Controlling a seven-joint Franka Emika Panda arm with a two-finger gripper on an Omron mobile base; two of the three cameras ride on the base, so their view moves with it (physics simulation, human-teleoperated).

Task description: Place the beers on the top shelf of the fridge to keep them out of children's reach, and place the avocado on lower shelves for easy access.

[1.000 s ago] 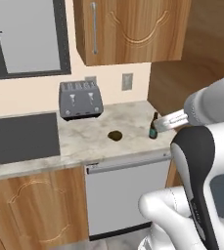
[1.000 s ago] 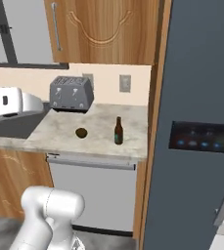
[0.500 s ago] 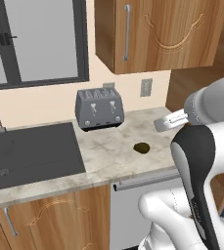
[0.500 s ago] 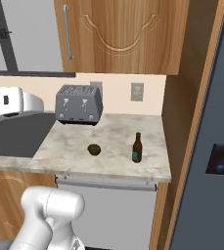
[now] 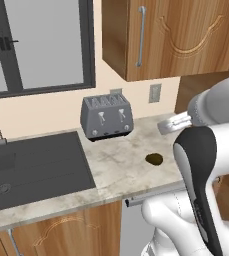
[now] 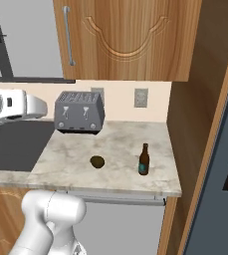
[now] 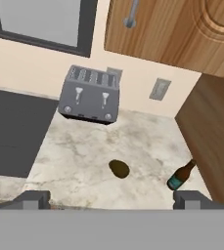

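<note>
Avocado and 1 beer waiting on the bench

The hand point(image 7: 111, 199) is hovering wide open (holding nothing); avocado point(image 7: 119, 168) and brown beer point(image 7: 181, 176) are sitting unshelved.

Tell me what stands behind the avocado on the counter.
Behind the avocado, against the wall, stands a grey toaster, apart from it. Above and right of the toaster is a wall outlet. The wall directly behind the toaster is covered.

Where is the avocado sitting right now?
The avocado lies on the marble counter, in front of the toaster and left of the brown beer bottle in the right base view, apart from both.
</note>
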